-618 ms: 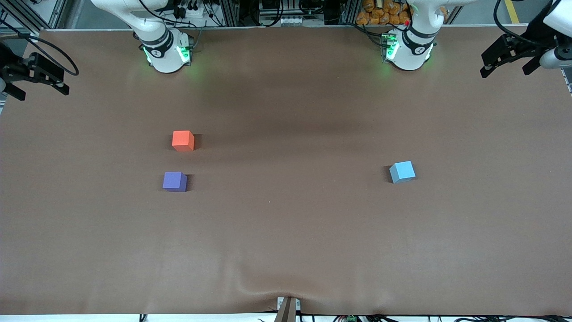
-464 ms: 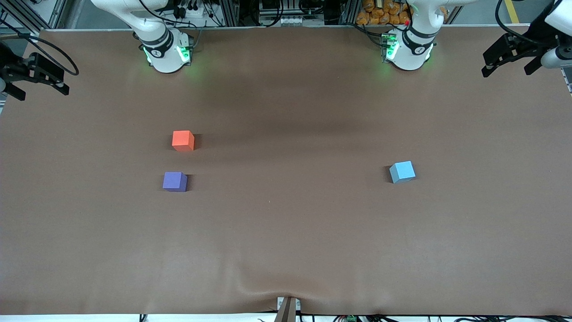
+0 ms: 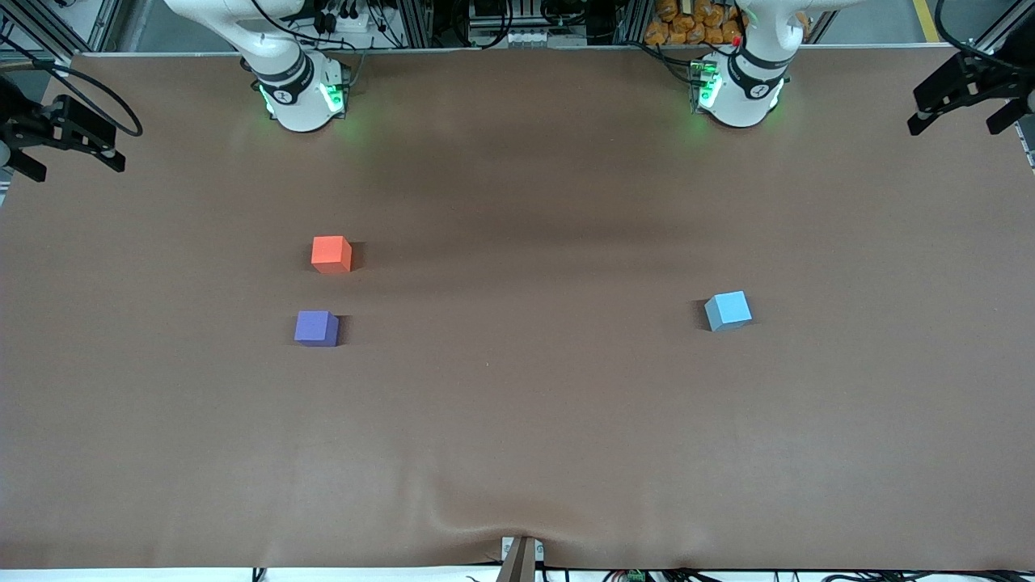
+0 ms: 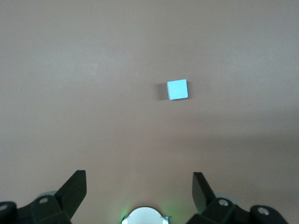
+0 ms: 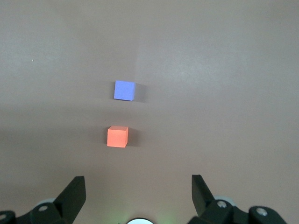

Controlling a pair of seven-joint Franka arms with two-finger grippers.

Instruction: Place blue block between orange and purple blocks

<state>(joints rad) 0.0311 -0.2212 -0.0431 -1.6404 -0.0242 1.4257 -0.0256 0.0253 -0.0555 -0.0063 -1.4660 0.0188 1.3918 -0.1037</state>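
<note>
The sky-blue block (image 3: 728, 310) (image 4: 177, 89) sits alone on the brown table toward the left arm's end. Toward the right arm's end lie the orange block (image 3: 331, 254) (image 5: 117, 136) and the purple block (image 3: 316, 328) (image 5: 124, 90). The purple one is nearer the front camera, and a gap of about one block's width separates them. My left gripper (image 3: 954, 128) (image 4: 138, 179) hangs open and empty high over the table's edge at its own end. At the other end of the table my right gripper (image 3: 78, 168) (image 5: 138, 179) is also open and empty, held high.
Both arm bases (image 3: 303, 89) (image 3: 740, 85) stand along the table's edge farthest from the front camera. The brown cover (image 3: 517, 420) has a wrinkle (image 3: 485, 517) at the edge nearest that camera, above a small bracket (image 3: 520, 558).
My left gripper has swung outward toward the table's edge at its own end. The right gripper and the three blocks have not moved.
</note>
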